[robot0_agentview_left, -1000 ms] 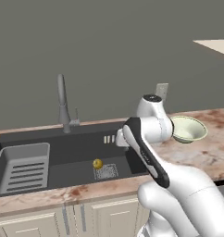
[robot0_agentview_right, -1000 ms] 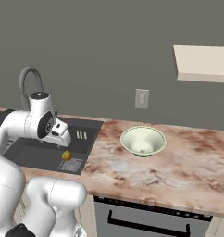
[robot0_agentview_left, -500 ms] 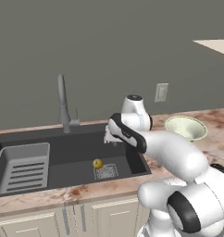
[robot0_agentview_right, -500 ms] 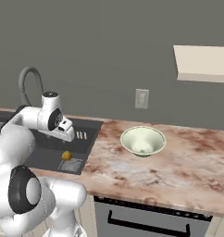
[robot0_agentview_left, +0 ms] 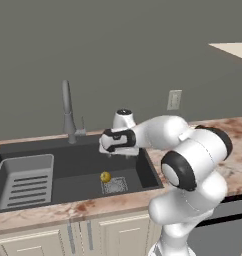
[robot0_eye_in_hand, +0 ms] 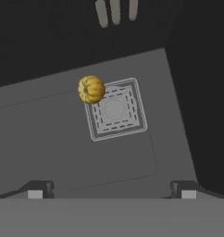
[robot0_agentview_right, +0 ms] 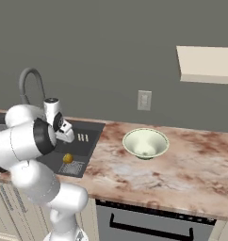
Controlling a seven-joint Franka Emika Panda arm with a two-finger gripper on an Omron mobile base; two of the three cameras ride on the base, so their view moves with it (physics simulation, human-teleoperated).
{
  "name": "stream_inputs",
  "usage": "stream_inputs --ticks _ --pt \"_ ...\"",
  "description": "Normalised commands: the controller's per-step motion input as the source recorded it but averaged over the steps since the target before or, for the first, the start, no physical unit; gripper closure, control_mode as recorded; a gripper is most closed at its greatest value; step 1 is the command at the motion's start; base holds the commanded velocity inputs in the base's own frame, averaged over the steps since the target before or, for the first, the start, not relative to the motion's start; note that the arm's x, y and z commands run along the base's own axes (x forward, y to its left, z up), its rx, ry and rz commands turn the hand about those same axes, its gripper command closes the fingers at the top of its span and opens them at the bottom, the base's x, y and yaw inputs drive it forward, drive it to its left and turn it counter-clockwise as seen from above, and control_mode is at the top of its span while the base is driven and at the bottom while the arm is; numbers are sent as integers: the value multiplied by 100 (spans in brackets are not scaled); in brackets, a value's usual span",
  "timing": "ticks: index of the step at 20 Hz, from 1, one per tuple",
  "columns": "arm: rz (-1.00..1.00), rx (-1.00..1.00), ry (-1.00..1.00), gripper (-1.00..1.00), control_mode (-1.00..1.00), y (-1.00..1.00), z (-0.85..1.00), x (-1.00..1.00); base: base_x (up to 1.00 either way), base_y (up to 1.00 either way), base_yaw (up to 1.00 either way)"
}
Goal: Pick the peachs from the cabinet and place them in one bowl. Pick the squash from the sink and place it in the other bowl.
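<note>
Squash (robot0_eye_in_hand: 91,89) at drain grate's (robot0_eye_in_hand: 117,109) corner, clear sink (robot0_agentview_left: 83,165) floor around, tool (robot0_eye_in_hand: 111,190) above, fingers apart.

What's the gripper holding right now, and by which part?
Nothing. The gripper is open and empty above the sink; the squash lies beside the drain.

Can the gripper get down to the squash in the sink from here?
Probably yes: the gripper hangs open above the sink, the squash lies bare beside the drain, nothing between.
</note>
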Motion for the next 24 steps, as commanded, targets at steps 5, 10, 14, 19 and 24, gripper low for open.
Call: stream_inputs --ticks 5,10,14,19,24 --pt "-4 -5 -2 -100 -100 22 -59 35 0 0 0" --pt "-1 0 0 -100 -100 -11 -63 24 0 0 0" --pt "-2 0 0 -100 -100 -8 -64 39 0 0 0" --pt "0 0 -3 -100 -100 0 -52 62 0 0 0" --pt "0 0 0 -100 -100 0 -9 93 0 0 0"
